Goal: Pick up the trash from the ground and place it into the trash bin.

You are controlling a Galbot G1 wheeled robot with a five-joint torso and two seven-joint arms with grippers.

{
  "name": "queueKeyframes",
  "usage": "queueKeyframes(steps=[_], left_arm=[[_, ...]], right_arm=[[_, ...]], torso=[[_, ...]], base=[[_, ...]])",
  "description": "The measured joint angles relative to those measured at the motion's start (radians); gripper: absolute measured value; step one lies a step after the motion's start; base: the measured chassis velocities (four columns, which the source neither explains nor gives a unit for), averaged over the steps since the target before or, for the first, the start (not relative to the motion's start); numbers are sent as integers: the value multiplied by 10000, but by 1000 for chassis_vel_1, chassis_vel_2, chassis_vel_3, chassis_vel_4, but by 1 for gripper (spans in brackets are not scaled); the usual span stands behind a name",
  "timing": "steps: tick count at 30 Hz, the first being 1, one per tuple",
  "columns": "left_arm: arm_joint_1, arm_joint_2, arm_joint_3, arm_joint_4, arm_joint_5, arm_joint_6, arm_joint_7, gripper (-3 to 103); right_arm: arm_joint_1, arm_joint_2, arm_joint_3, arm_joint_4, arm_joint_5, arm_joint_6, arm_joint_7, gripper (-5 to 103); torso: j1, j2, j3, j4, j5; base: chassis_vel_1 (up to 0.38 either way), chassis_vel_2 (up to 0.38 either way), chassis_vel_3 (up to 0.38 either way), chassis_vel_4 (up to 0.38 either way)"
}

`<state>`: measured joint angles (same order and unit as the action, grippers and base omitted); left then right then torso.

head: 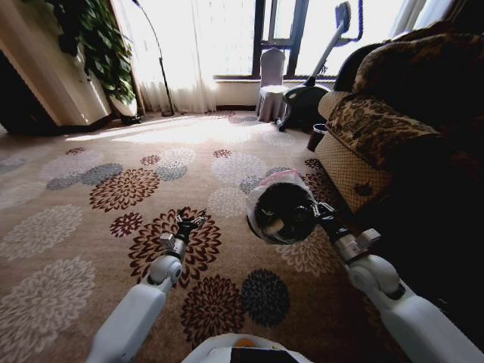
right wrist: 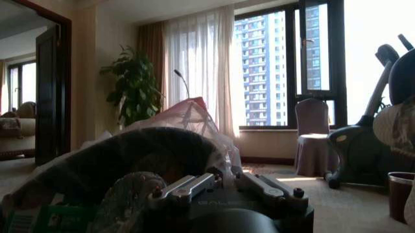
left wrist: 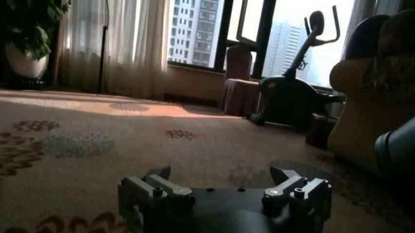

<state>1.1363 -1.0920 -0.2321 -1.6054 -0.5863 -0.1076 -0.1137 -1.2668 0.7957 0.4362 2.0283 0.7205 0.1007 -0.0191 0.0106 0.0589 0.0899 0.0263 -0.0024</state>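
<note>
The trash bin (head: 281, 212) was held above the carpet (head: 91, 227) by the right gripper (head: 316, 214), clamped on its rim, tilted with its mouth facing the head camera. Green packaging (right wrist: 29, 216) inside was seen from the right wrist. The left gripper (head: 189, 221) was spread wide.

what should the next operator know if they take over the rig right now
Right claw: shut on the rim of the trash bin, holding it lifted off the carpet and tipped so its mouth faces the head camera. The liner bag is on its rim, and some pieces lie inside.
Left claw: open, empty, held out low over the carpet.
Done: some trash is in the bin.
Left: no loose trash shows on the carpet stretch in view; check elsewhere, then set the bin down.
</note>
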Motion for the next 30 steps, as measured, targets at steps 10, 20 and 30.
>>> queueKeyframes(steps=[10, 20, 30], left_arm=[[-177, 10, 1258, 1365, 1271, -208, 882, 100], [-610, -562, 1883, 2426, 1741, -502, 948, 100], [-761, -1015, 2270, 2788, 2023, -550, 953, 100]], right_arm=[[-229, 228, 17, -4, -265, 109, 4, 0], [-259, 140, 80, -17, -234, 135, 8, 0], [-325, 144, 65, -26, -263, 141, 9, 0]], torso=[[-1, 0, 0, -9, 24], [-3, 1, -1, -6, 26], [-2, 1, 0, -7, 24]], base=[[20, 18, -8, -9], [-27, 36, 33, -23], [-216, 186, 215, -205]])
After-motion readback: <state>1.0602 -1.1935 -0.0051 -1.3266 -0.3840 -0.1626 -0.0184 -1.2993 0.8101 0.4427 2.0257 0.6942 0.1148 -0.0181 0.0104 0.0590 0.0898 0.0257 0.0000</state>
